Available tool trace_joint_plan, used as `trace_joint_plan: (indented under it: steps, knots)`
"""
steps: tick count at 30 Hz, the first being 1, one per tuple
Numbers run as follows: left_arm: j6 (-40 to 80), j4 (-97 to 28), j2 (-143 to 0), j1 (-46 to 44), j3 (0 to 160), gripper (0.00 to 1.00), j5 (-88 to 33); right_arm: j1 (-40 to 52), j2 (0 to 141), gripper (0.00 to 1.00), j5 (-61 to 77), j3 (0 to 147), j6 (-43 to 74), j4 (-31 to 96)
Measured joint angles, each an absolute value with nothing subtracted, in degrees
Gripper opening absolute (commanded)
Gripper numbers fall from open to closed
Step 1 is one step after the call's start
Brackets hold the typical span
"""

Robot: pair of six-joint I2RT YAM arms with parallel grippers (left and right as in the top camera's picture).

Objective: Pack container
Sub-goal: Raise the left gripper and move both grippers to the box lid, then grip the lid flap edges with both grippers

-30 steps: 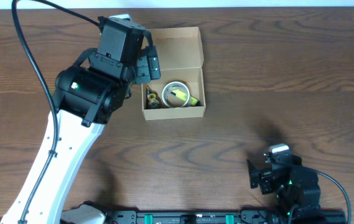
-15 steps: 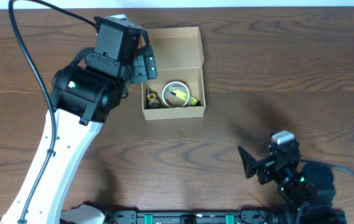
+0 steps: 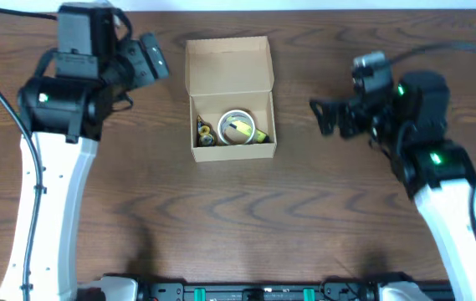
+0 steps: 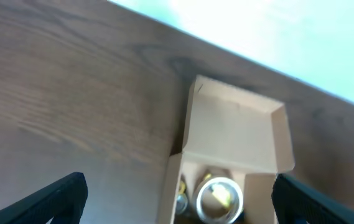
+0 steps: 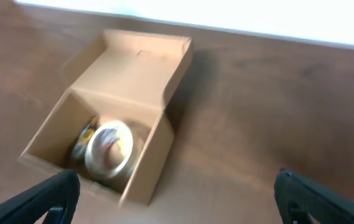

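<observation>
Container (image 3: 231, 100) sits on the table (image 3: 304, 209). Its lid (image 3: 229, 65) is hinged open and lies back on the far side of the tray, inner face up. Contents of the tray:
- a white tape roll (image 3: 236, 122) lying flat around mid-tray
- a yellow item (image 3: 253, 132) touching the roll on the side toward the right arm
- small dark-and-yellow bits (image 3: 204, 134) in the near corner toward the left arm; can't tell what they are

Left gripper (image 3: 150, 63) is off the container's left side, level with the lid, near but not touching, and aimed toward the container. In its wrist view the fingers (image 4: 52, 199) sit at the two bottom corners of the frame, spread wide and empty. The container (image 4: 232, 143) shows ahead through the gap, seen from above, with the tape roll (image 4: 217, 196) visible in the tray.

Right gripper (image 3: 328, 119) is off the container's right side, level with the tray, with bare table between the two. Its wrist view is motion-blurred. The fingers (image 5: 46, 202) are likewise at the bottom corners, spread wide and gripping nothing. The container (image 5: 127, 81) is ahead and left of centre, lid open, with the tape roll (image 5: 108, 149) inside against the near wall.

Both arms flank the container, one on each side, and neither is in contact with it.
</observation>
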State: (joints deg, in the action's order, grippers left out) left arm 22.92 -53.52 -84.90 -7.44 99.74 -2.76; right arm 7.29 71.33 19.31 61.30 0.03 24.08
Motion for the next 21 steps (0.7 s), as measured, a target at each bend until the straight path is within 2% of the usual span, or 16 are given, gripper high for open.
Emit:
trace_joint_plan:
  steps: [1, 2, 3, 5, 7, 8, 9, 11, 12, 13, 21]
  knots:
    - [23.18, -52.99, -85.27, -6.94, 99.74, 0.95, -3.44, 7.29, 73.56, 0.99, 19.05, 61.52, -0.03, 21.85]
    - [23.59, -52.03, -86.28, -6.39, 99.74, 0.96, -4.23, 7.29, 76.82, 0.92, 18.79, 61.52, -0.01, 18.72]
    - [23.88, -51.75, -87.07, -6.17, 99.74, 0.99, -4.58, 7.29, 78.81, 0.79, 18.63, 61.49, -0.25, 17.15]
    - [24.40, -49.84, -89.43, -6.09, 99.74, 0.80, -4.64, 7.29, 82.89, 0.62, 18.37, 61.49, -0.12, 13.17]
    - [24.77, -48.38, -92.16, -6.11, 99.74, 0.64, -4.36, 7.27, 86.28, 0.51, 18.17, 61.49, 0.51, 10.48]
    - [24.49, -47.55, -94.11, -6.09, 99.74, 0.55, -4.10, 7.18, 88.36, 0.39, 18.02, 61.49, 1.96, 9.06]
    - [24.84, -47.09, -95.70, -6.00, 99.74, 0.41, -3.92, 7.09, 89.67, 0.29, 18.00, 61.49, 2.55, 8.14]
    - [25.26, -46.09, -98.41, -5.56, 99.74, 0.22, -3.75, 6.79, 91.57, 0.06, 18.11, 61.49, 4.27, 6.24]
    - [26.02, -45.69, -100.05, -5.08, 99.74, 0.12, -3.66, 6.55, 92.51, 0.01, 18.09, 61.49, 5.65, 5.28]
    - [26.76, -45.41, -101.69, -4.32, 99.74, 0.06, -3.46, 6.24, 93.60, 0.01, 17.87, 61.49, 7.84, 4.27]
    - [34.37, -39.97, -109.86, 3.62, 99.74, 0.06, -9.58, 5.74, 99.07, 0.01, 18.02, 61.49, 17.85, -1.13]
